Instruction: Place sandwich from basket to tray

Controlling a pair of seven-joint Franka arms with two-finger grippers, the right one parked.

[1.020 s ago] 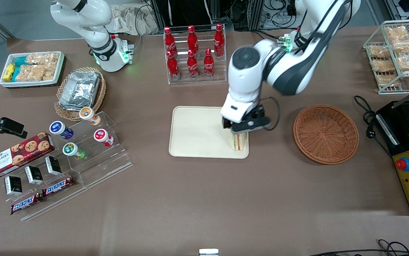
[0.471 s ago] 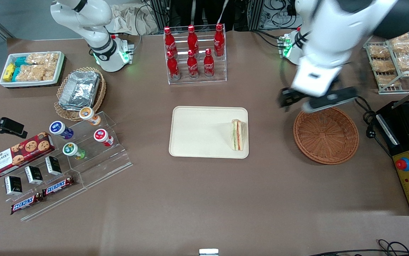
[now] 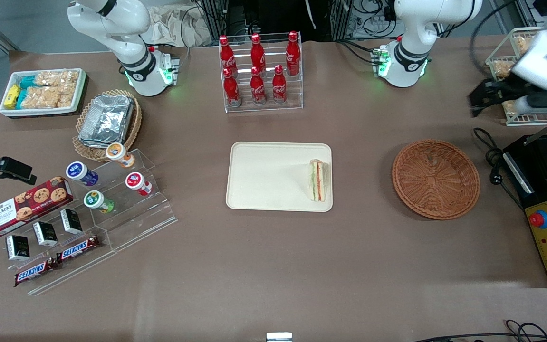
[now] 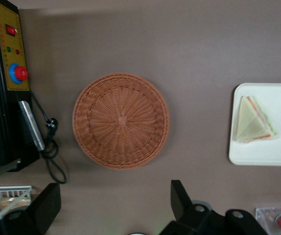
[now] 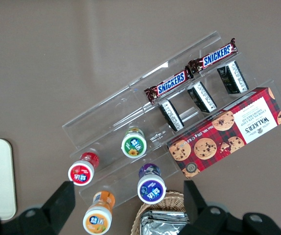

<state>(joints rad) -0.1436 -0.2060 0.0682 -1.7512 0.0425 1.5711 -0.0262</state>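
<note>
Brown table: sandwich lies on the tray, basket empty; gripper, fingers spread, hangs upper right, task apparently complete.

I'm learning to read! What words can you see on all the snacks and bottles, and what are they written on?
"SNICKERS": on two chocolate bars.
"WALKER'S": on the red cookie box; its smaller print is too small to read.
Cola bottles: white script, too blurred to read.
Round cup lids: too small to read.
Small black boxes: unreadable.
The hand hangs open near the wire snack rack; no writing.
</note>
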